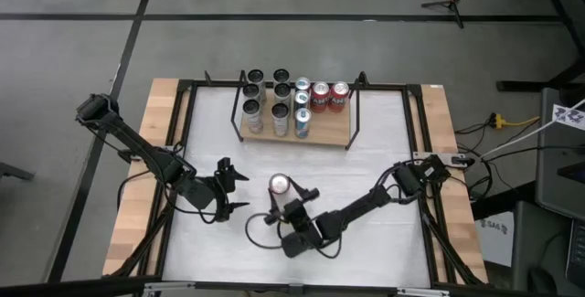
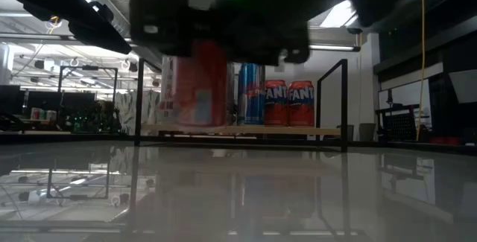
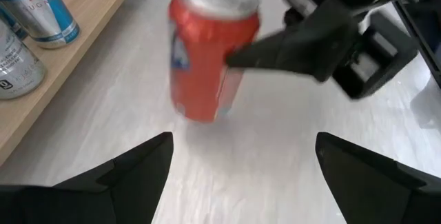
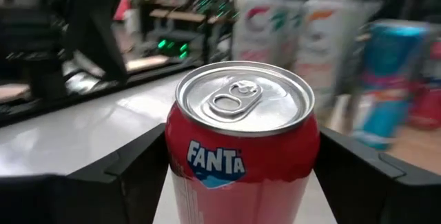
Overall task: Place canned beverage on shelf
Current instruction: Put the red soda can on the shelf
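A red Fanta can (image 4: 242, 155) stands between the fingers of my right gripper (image 1: 285, 198), near the table's middle. That gripper is shut on the can (image 1: 279, 185). The shelf (image 1: 338, 135), a light-wood board with black rod uprights, lies toward the far edge and carries several upright cans (image 1: 274, 105), standing on their bases. My left gripper (image 1: 239, 192) waits open to the left of the can, pointing at it with nothing between its fingers (image 3: 138, 176). My right gripper pinches the can's round side wall (image 4: 180, 176) between its two fingers, one on each side, below the rim. The fingers (image 3: 289, 45) come in level from the table's near side. The can leans a little, top up; in the low view its base (image 2: 197, 123) seems just clear of the table.
The white tabletop (image 1: 366, 169) has a black frame and wooden strips along its left and right edges. On the shelf, bare board remains at its near right (image 1: 331, 131), in front of two red cans (image 1: 329, 96). Free table lies between the held can and the shelf.
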Robot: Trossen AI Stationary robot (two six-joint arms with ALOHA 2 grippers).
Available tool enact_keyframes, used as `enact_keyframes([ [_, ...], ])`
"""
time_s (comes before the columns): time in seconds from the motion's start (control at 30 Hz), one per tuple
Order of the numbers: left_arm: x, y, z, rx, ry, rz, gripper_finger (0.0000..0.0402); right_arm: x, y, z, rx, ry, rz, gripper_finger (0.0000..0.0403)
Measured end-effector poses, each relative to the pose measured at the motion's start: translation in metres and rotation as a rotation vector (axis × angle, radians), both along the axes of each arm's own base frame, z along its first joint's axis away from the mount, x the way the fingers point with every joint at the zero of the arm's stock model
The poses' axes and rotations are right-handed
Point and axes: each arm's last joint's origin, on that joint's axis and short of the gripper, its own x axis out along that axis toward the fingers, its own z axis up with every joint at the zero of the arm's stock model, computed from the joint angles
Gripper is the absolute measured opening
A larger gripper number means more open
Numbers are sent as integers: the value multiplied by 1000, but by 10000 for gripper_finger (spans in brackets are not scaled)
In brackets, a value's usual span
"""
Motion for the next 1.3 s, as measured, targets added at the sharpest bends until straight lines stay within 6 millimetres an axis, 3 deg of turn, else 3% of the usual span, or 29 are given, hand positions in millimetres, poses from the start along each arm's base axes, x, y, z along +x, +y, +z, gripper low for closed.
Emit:
enact_keyframes([
  [0.2, 0, 0, 0, 0, 0, 0, 350, -9, 16, 0, -17, 7, 17, 315],
  [0.47, 0, 0, 0, 0, 0, 0, 350, -2, 12, -3, 60, 52, 167, 315],
  [0.7, 0, 0, 0, 0, 0, 0, 350, -1, 10, -4, 58, 69, 170, 316],
  [1.07, 0, 0, 0, 0, 0, 0, 350, 10, -22, -10, 196, 20, 147, 317],
  [1.3, 0, 0, 0, 0, 0, 0, 350, 14, -31, -9, 218, 14, 149, 321],
])
